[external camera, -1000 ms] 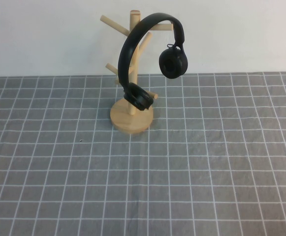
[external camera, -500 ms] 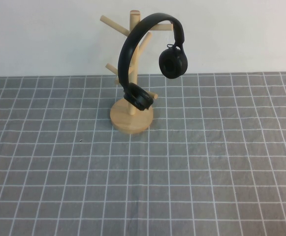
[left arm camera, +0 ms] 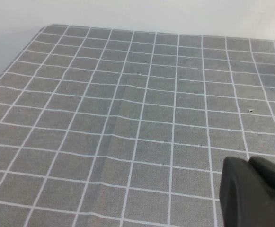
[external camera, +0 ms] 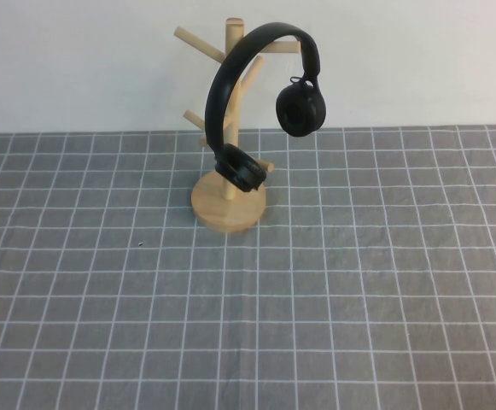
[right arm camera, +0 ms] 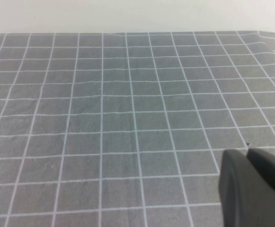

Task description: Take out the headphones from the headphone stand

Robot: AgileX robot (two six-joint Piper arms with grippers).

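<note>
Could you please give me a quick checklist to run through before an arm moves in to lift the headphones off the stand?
1. Headphones hang on stand, headband over a top peg: ok.
2. Stand upright, base flat on the checked cloth: ok.
3. Ear cups hang free, one low by the base, one higher on the right: ok.
4. Approach path in the high view shows nothing between the near edge and the stand: ok.
5. Left gripper is low over bare cloth, away from the stand; open or shut: shut.
6. Right gripper is likewise over bare cloth, holding nothing visible; open or shut: shut.
</note>
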